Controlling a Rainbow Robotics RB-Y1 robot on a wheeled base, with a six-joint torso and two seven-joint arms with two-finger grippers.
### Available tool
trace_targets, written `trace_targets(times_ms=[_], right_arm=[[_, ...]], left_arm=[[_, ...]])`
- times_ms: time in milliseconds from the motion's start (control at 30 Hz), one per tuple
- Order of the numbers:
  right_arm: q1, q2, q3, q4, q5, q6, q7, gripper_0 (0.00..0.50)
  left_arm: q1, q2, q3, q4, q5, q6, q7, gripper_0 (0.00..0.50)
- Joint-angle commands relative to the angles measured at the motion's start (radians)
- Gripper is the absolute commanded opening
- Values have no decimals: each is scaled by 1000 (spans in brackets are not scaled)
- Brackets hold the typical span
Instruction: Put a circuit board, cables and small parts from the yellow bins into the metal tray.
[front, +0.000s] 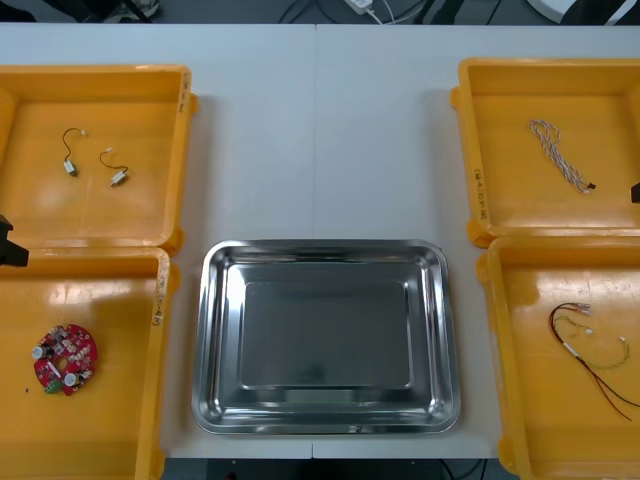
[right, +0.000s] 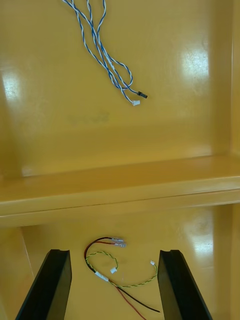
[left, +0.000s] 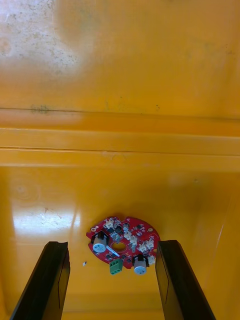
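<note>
So, nothing's in yet: metal tray (front: 214, 340), btm centre of the desk (front: 320, 130), is bare. Circuit board (front: 65, 358) lower left, small metal parts (front: 70, 168) upper left, blue-white cable (front: 560, 155) upper right, red-yellow cable (front: 590, 350) lower right, all in yellow bins (front: 182, 100). Left hand (left: 112, 245) wide open over the board, right hand (right: 114, 252) wide open over the red-yellow cable, both holding nothing.

The yellow bins (front: 100, 70) and the blue and white cable (right: 107, 62) run off the edges — the small metal parts (front: 118, 179) look too tiny.
</note>
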Motion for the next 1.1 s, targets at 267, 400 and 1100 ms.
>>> trace_targets(times_ms=[267,400,1100], right_arm=[[0,-46,-36,-23,-7,4,-28,500],[0,-46,-36,-23,-7,4,-28,500],[3,-25,-27,-22,-9,4,-28,500]], left_arm=[[17,-3,31,-6,-1,7,-62,500],[17,-3,31,-6,-1,7,-62,500],[17,-3,31,-6,-1,7,-62,500]])
